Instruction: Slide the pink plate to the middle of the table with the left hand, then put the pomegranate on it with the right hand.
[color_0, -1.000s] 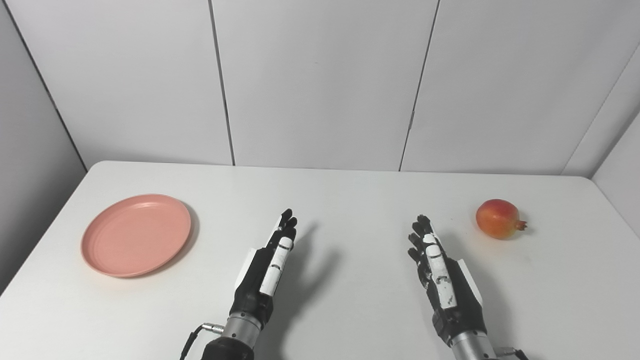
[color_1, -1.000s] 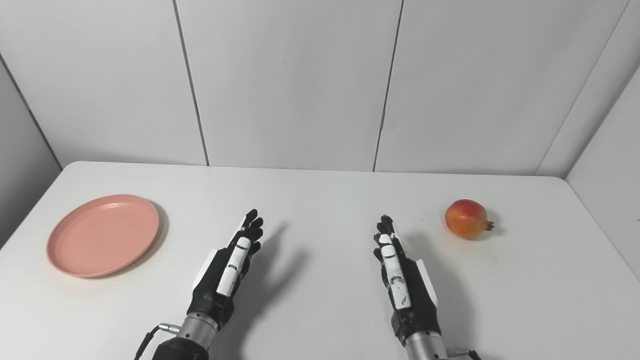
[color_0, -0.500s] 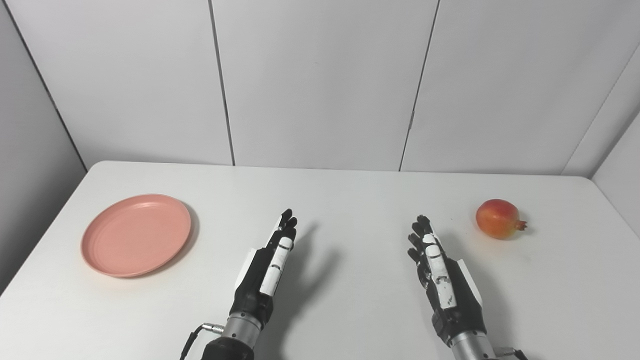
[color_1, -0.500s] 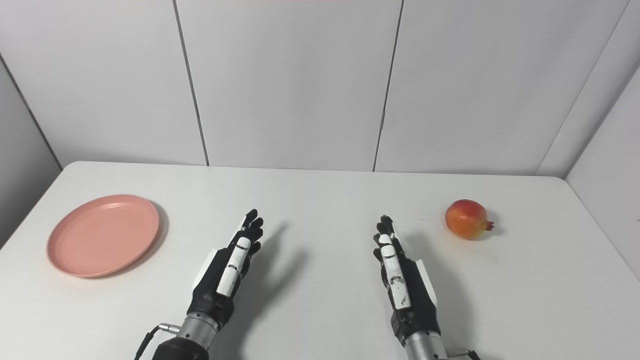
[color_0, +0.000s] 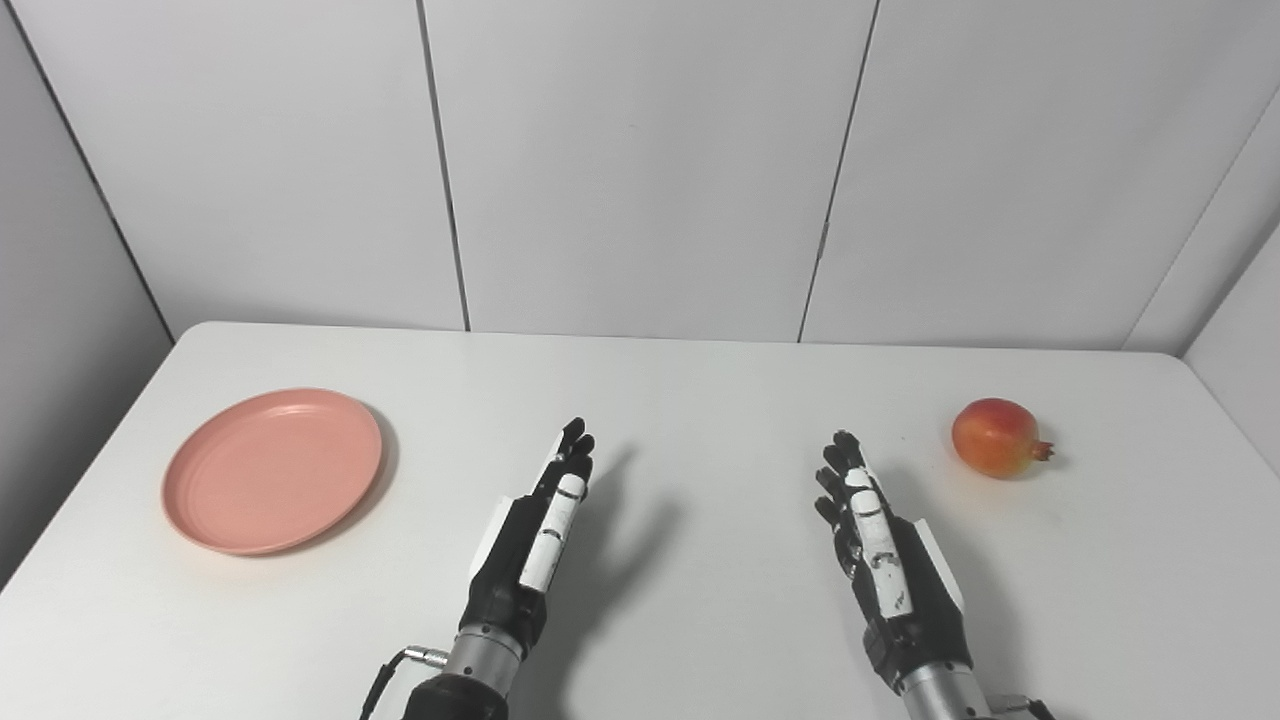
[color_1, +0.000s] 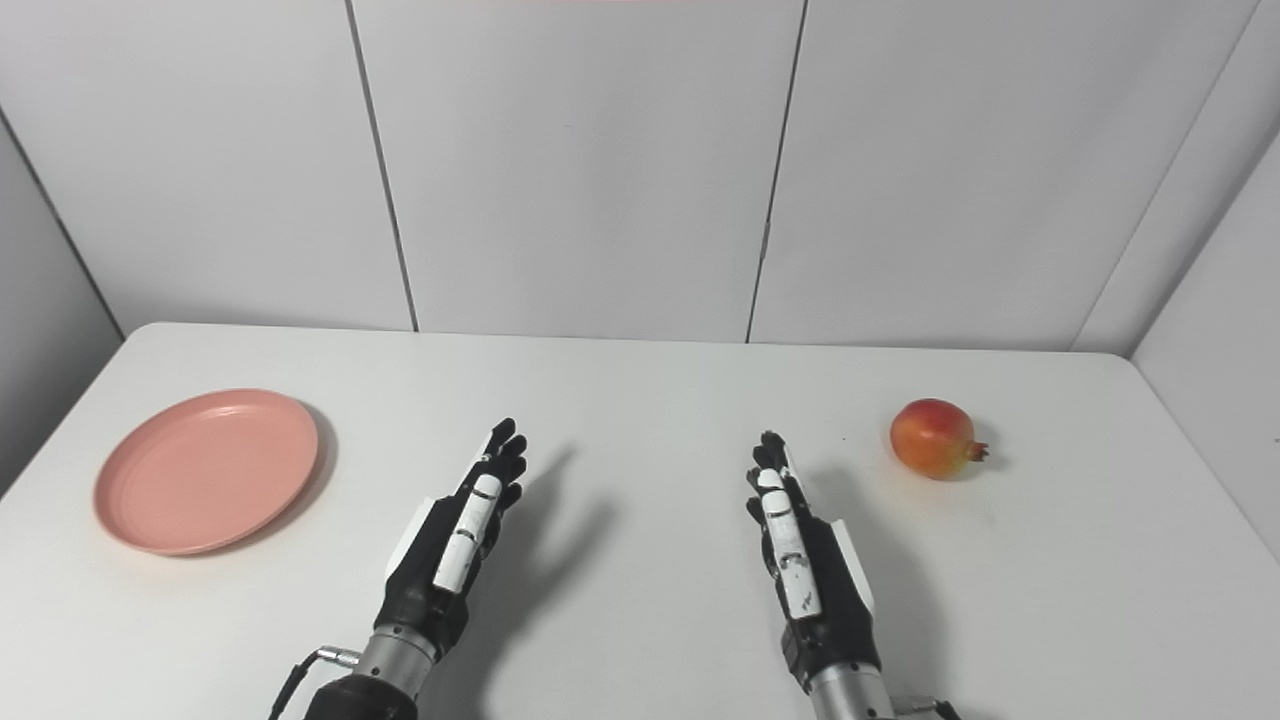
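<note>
Table (color_0: 700, 380), white with rounded corners, set against pale wall panels (color_0: 640, 160). Pink plate (color_0: 272, 470) lies flat near the table's left edge, well apart from both hands. Pomegranate (color_0: 995, 437), red-orange, rests on the table toward the right side, its crown pointing right. Left hand (color_0: 535, 535) is raised over the near centre-left of the table, edge-on, fingers (color_0: 572, 445) extended and pointing away from the robot, grasping nothing. Right hand (color_0: 885, 555) takes a mirrored pose at near centre-right, fingers straight, likewise empty; the pomegranate sits beyond and to the right of its fingertips, not touching. Each hand casts a shadow on the table to its right.
</note>
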